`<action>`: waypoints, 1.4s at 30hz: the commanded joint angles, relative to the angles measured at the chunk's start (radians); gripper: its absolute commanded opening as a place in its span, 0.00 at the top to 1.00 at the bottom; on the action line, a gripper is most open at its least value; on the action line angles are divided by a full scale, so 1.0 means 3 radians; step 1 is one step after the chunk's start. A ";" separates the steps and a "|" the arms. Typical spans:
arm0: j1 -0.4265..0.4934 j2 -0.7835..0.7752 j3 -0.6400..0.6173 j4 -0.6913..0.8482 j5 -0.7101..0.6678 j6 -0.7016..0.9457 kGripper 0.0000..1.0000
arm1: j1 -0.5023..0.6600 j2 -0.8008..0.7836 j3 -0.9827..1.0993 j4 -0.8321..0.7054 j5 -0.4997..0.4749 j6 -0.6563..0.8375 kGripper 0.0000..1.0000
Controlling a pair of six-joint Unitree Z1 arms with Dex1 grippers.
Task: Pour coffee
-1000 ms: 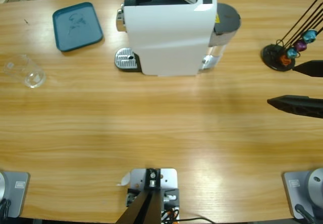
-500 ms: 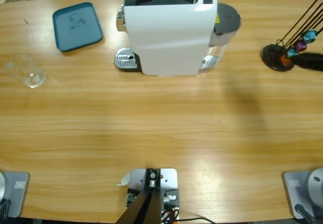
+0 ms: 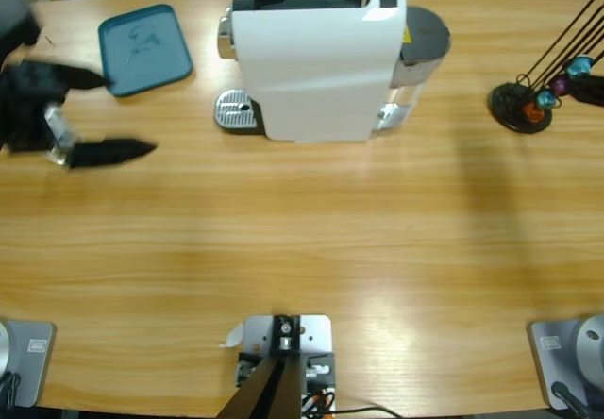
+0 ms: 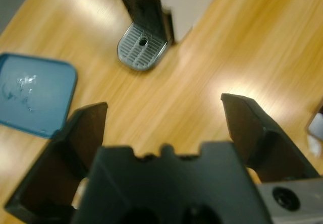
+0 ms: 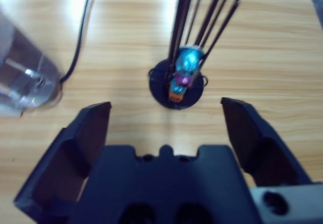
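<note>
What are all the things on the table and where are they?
Coffee machine: one, white, back middle of the table.
Drip tray: one, silver metal, at the machine's front foot.
Tray: one, teal blue, back of the table beside the machine.
Glass: one, clear, near the table's edge by the tray, beneath the left gripper, partly hidden.
Capsule stand: one, black wire, at the table's far end.
Capsules: a few, blue, purple and orange, on the stand.
Table: one, wooden.
Left gripper: black, open above the glass.
Right gripper: black, open, facing the capsule stand.

Tray (image 3: 144,49) left of coffee machine (image 3: 316,60)
</note>
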 commanded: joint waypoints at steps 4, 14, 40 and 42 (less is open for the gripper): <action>-0.0033 -0.0524 0.0562 -0.0117 0.0281 -0.0232 0.03 | -0.0328 0.0803 0.0442 -0.1049 0.0154 -0.0038 0.19; -0.0033 -0.0278 0.0408 -0.0209 0.0297 -0.0272 0.03 | -0.0552 0.0652 0.0607 -0.1354 0.0294 -0.0034 0.40; -0.0033 -0.0263 0.0397 -0.0209 0.0292 -0.0338 0.03 | -0.0769 0.0810 0.0714 -0.1704 0.0496 -0.0166 0.87; -0.0033 -0.0263 0.0398 -0.0209 0.0293 -0.0342 0.03 | -0.0773 0.0810 0.0715 -0.1704 0.0493 -0.0166 0.89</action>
